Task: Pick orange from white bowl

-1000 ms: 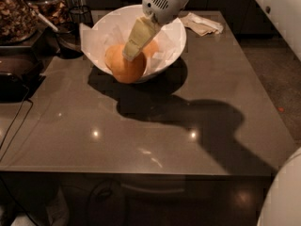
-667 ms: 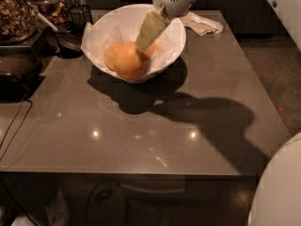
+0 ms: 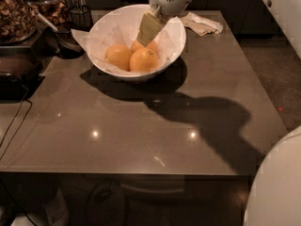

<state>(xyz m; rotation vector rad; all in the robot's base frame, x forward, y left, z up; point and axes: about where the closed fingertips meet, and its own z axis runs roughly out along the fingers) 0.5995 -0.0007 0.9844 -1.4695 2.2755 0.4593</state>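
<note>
Over the white bowl (image 3: pixel 136 75) | gripper (image 3: pixel 142 37) just above three oranges (image 3: pixel 143 60) | jaws: nothing held; released or clenched, cannot tell

A kitchen, by its glossy counter (image 3: pixel 141 131), food jars (image 3: pixel 14 13) and white bowl (image 3: pixel 178 45) of oranges (image 3: pixel 143 60) under the gripper (image 3: pixel 143 37)

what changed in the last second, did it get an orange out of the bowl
The gripper rose and drifted a little to the right in the picture, off the oranges, and now hangs above them over the white bowl. No orange came up with it; three lie in the bowl. The bowl, the crumpled napkin behind it and the table stayed put.
</note>
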